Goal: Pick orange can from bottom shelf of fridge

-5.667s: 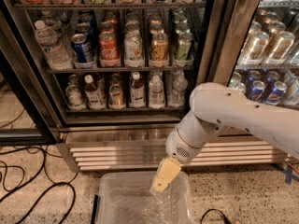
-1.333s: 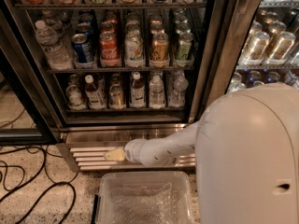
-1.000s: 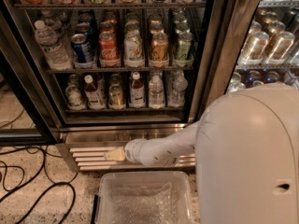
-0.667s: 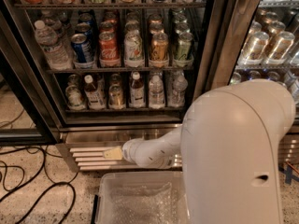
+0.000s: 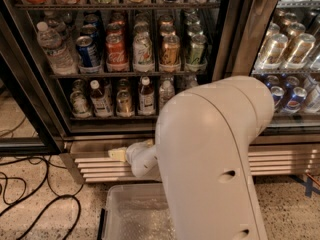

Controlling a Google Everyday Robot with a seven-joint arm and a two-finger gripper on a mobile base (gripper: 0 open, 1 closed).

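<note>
orange can (image 5: 124, 102) on bottom shelf (image 5: 107, 117), end effector (image 5: 118, 154) below it against grille (image 5: 95, 167), grip empty, whether open or closed cannot be told

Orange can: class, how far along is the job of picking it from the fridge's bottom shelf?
Done: nothing yet; the orange can stands on the bottom shelf among small bottles. In hand: the gripper sits low, before the base grille of the fridge, below that shelf and apart from the can. Left: rise to the shelf, grasp the can, draw it out.
</note>
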